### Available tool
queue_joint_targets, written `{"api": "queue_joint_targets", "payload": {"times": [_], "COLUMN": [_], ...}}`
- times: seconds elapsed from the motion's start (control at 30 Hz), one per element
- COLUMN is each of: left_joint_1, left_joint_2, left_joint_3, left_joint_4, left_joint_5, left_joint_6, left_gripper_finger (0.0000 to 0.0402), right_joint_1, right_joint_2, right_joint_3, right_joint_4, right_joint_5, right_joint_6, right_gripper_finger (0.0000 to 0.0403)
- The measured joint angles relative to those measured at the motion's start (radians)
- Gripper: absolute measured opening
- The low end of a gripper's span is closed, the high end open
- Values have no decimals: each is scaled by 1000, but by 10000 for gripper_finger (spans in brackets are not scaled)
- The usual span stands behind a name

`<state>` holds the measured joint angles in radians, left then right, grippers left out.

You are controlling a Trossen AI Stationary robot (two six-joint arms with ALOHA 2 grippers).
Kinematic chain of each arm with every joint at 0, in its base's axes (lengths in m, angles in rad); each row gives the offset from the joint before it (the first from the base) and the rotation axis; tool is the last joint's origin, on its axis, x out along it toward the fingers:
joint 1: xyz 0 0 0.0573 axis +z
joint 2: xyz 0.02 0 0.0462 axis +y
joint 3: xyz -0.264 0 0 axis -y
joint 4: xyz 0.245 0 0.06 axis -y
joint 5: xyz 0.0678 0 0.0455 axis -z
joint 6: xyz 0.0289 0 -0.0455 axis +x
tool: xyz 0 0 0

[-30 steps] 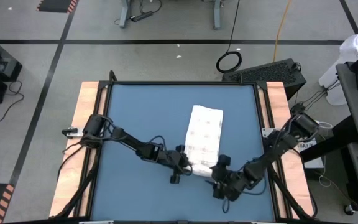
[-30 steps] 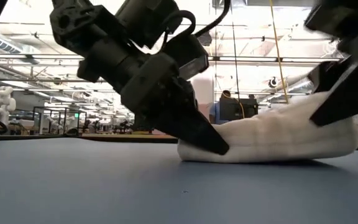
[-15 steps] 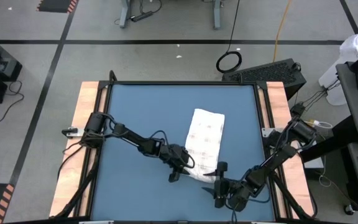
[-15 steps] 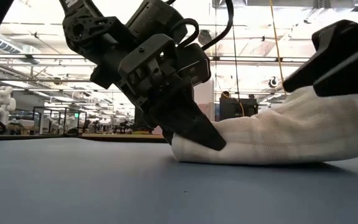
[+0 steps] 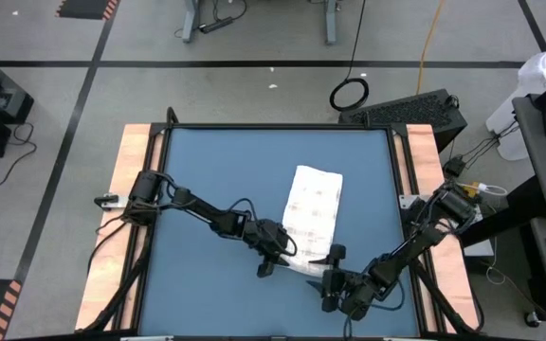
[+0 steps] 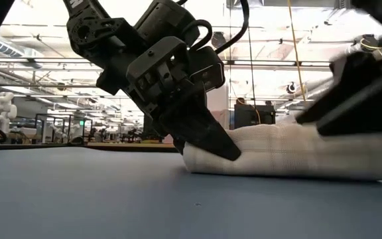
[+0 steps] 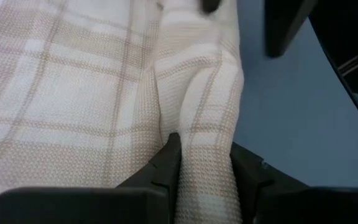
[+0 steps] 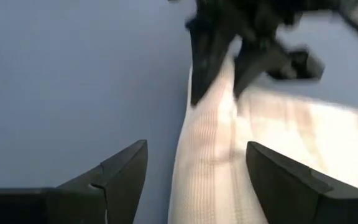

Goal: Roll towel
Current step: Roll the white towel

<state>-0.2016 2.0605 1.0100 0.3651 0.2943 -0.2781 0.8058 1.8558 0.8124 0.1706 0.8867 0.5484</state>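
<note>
The white plaid towel lies on the blue table, long side running from far to near, with its near edge rolled into a low ridge. My left gripper is at the left end of that ridge and shut on it. My right gripper is open at the ridge's right end. In the right wrist view its two fingers stand on either side of the rolled edge. I cannot tell whether they touch it. My left gripper pinches a raised fold of the towel's rolled near edge between its two fingers, at the edge's left end. It comes slanting down from the table's left. The towel rests on the table, its fold standing up between the fingers.
The blue mat has bare room to the left of and beyond the towel. Wooden table borders run along both sides. A keyboard lies off the table's right side.
The right end of the towel's rolled near edge, held raised a moment ago, has sunk and now lies low on the table. My right gripper has moved a little toward the table's near edge. My left gripper has stayed in place and kept its hold.
</note>
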Motion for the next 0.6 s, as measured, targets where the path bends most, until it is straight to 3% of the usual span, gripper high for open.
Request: {"api": "queue_joint_targets", "payload": {"times": [0.3, 0.6], "left_joint_1": [0, 0], "left_joint_2": [0, 1], "left_joint_3": [0, -1], "left_joint_4": [0, 0], "left_joint_5": [5, 9], "left_joint_6": [-1, 2], "left_gripper_finger": [91, 91], "right_joint_1": [1, 36], "right_joint_2": [93, 52], "right_joint_3": [1, 0], "right_joint_4": [-5, 15], "right_joint_5": [24, 124], "right_joint_6": [187, 102], "right_gripper_finger": [263, 263]}}
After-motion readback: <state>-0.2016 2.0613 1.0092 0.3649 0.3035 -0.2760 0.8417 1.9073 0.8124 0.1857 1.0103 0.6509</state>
